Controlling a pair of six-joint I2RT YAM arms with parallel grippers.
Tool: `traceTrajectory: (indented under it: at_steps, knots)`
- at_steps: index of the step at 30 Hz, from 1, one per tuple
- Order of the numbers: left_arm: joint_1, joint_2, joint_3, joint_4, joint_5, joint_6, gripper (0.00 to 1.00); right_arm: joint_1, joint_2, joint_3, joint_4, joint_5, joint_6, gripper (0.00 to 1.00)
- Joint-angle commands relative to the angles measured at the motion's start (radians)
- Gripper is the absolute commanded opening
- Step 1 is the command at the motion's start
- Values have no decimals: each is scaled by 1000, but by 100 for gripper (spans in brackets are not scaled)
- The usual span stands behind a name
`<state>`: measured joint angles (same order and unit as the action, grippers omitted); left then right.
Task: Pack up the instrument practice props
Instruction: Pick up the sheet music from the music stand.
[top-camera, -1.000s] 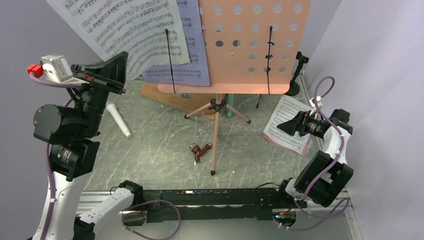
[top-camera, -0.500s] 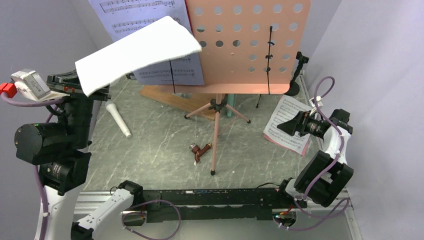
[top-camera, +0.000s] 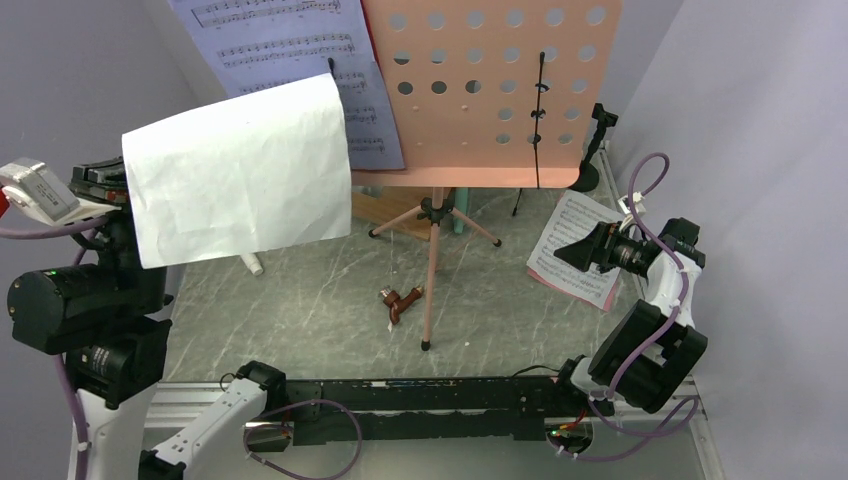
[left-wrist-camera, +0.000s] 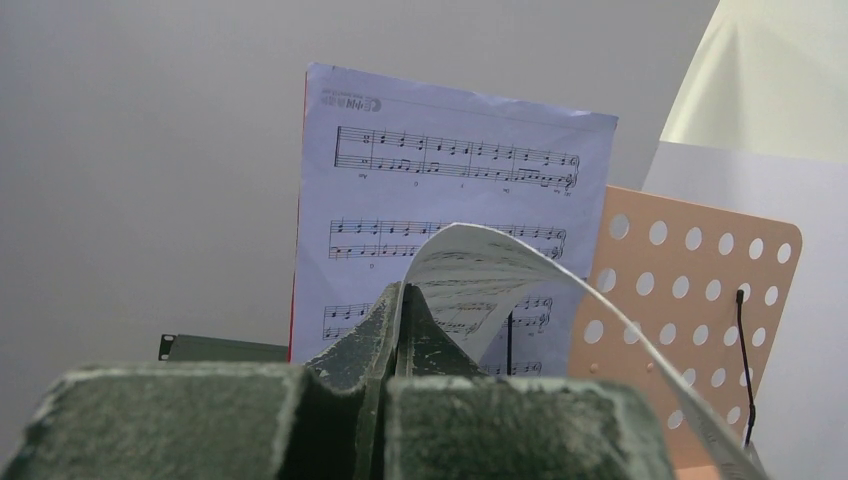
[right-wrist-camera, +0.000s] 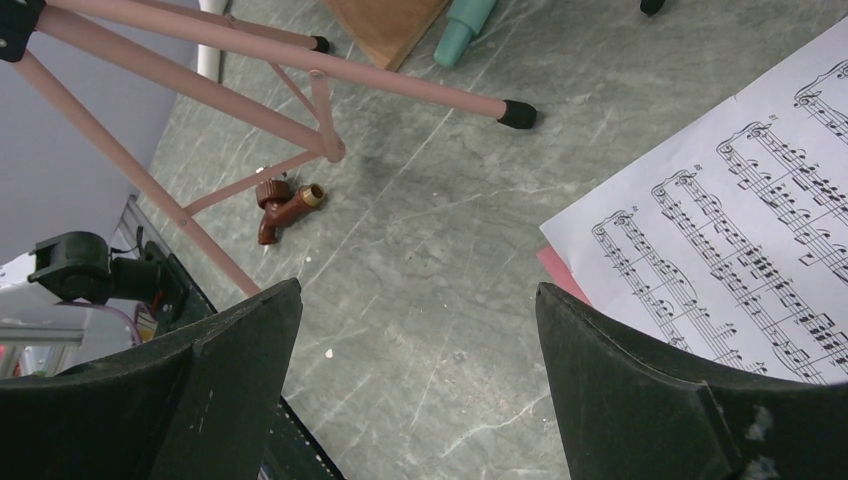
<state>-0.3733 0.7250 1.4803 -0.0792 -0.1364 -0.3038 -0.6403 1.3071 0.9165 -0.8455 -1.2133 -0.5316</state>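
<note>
Over on the left, the left claw (left-wrist-camera: 398, 300) is clamped shut on the bottom edge of a white sheet (top-camera: 240, 185), held high, close to the grey wall. The sheet arches up and away from the claw toward the pink music desk (top-camera: 490, 90), its far edge ending near the desk's left side.

The right claw (right-wrist-camera: 418, 290) stands wide with nothing in it, low above the counter (top-camera: 320, 300). Bare grey counter lies ahead of it. A printed page (right-wrist-camera: 730, 230) lies flat beside one finger, a red edge (right-wrist-camera: 560, 270) peeping from beneath. On the other side, the pink tripod legs (right-wrist-camera: 200, 160) splay out, with a small brown tap lying just by them.

From above, the held sheet shows only its blank back and hides the left claw. Only the tip of a white microphone (top-camera: 252, 264) shows below it. The left wrist view shows the printed side curling over, with another page (left-wrist-camera: 440, 200) upright on the desk behind it. The right wrist view shows the mint microphone (right-wrist-camera: 465, 20), lying on the counter ahead of the claw beside a wooden board (right-wrist-camera: 385, 20).
</note>
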Motion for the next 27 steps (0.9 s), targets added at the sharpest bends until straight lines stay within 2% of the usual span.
traceTrajectory:
  at_steps: [1,8,19,24,27]
  knots:
    - [2,-4,31,3,-5,14,0,4,4,10,3,-11,-28,90]
    - [2,-27,34,-32,23,-12,0,4,11,11,-3,-10,-33,90]
    - [-21,-64,53,-236,246,-49,0,8,23,16,-20,-9,-50,90]
    - [-45,-108,23,-290,283,-56,0,8,25,15,-21,-7,-54,90]
    - [-55,-141,0,-322,259,-57,0,8,25,15,-21,-7,-56,90]
